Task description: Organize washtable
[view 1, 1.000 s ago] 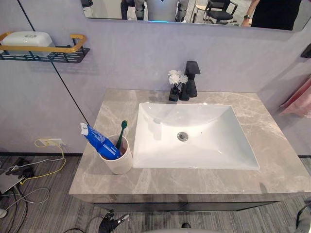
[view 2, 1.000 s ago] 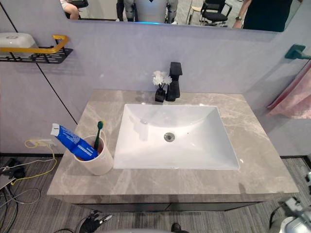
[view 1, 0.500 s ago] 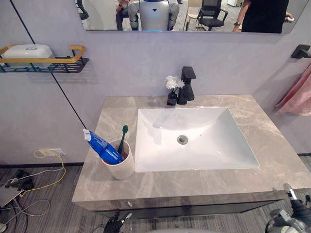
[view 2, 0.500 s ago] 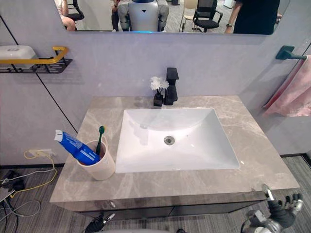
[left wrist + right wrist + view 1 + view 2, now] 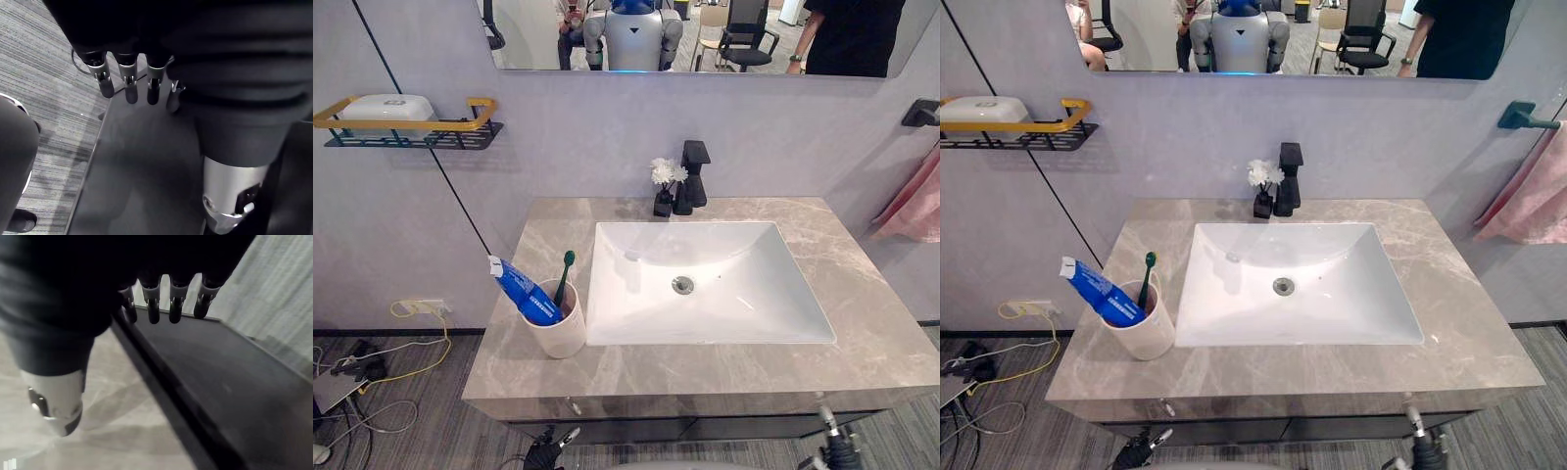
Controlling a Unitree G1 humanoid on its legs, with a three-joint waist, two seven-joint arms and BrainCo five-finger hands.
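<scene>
Hanging below the counter (image 5: 705, 367), left hand (image 5: 128, 81), right hand (image 5: 176, 308), both loosely open, empty

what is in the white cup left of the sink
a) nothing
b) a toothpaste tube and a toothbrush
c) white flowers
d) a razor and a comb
b: a blue toothpaste tube and a green toothbrush stick out of the cup.

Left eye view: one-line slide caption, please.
Cup holding toothpaste tube and toothbrush stands on the countertop left of the sink.
</scene>
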